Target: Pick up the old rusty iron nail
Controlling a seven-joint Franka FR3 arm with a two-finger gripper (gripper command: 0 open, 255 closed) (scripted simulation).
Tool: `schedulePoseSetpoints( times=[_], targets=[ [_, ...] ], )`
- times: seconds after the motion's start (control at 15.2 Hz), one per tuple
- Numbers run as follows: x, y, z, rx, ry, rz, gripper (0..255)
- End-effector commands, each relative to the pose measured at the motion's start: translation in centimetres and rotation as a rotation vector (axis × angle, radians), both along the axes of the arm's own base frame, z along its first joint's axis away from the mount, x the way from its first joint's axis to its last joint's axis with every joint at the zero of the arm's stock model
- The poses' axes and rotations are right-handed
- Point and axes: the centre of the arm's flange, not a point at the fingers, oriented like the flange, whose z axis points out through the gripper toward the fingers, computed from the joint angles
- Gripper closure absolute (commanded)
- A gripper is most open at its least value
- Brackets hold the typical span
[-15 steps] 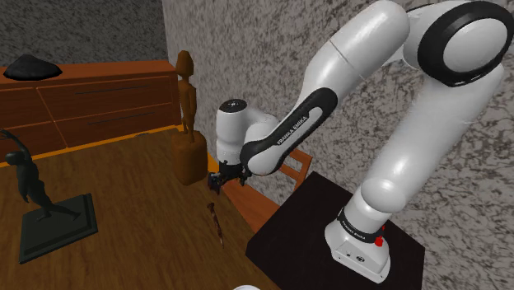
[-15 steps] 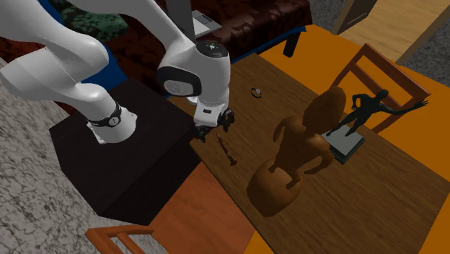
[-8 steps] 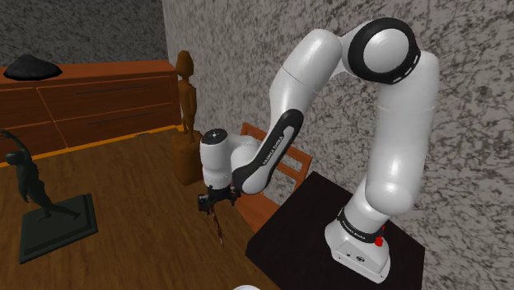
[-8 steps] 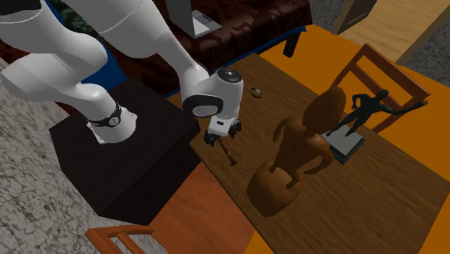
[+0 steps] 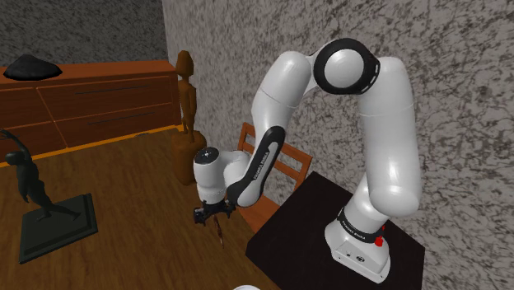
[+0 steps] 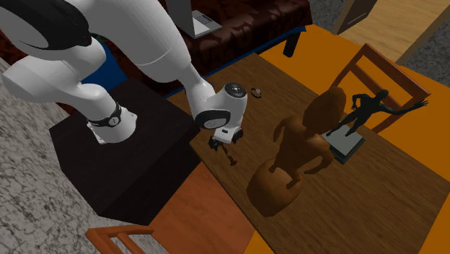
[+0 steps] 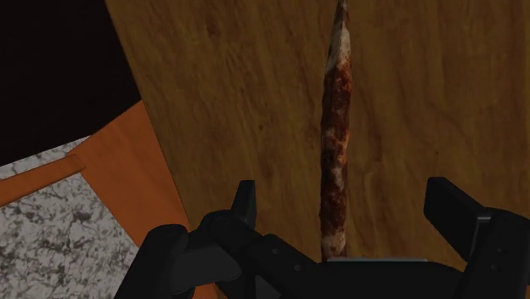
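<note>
The rusty nail (image 7: 334, 136) is a long reddish-brown spike lying flat on the wooden table (image 7: 408, 102). It runs lengthwise between my two black fingers (image 7: 463, 217), which stand well apart and do not touch it. In the shoulder view my gripper (image 5: 211, 217) hovers just over the nail (image 5: 220, 234), near the table's edge by the stand. In the second exterior view the gripper (image 6: 225, 144) sits low over the nail (image 6: 231, 156), whose far end is hidden under the hand.
A tall brown wooden figure (image 5: 187, 123) stands close behind the gripper. A dark statuette on a slab (image 5: 45, 210) is at the shoulder view's left. A small round object (image 6: 255, 92) lies on the table. The black stand (image 5: 329, 247) borders the table edge.
The arm has folded down and forward. My gripper has dropped from above the table to just over the nail, fingers still apart.
</note>
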Motion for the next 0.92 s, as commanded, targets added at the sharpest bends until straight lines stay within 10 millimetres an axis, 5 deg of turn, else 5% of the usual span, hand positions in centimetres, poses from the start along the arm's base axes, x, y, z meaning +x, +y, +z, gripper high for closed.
schedulePoseSetpoints(
  times=[0.0, 0.2, 0.26, 0.86],
  targets=[
    [-0.01, 0.02, -1.04, 0.0, 0.0, 0.0, 0],
    [-0.02, 0.02, -1.87, 0.0, 0.0, 0.0, 0],
    [0.01, -0.03, -1.89, 0.0, 0.0, 0.0, 255],
    [-0.01, 0.02, -1.87, 0.0, 0.0, 0.0, 255]
  ],
)
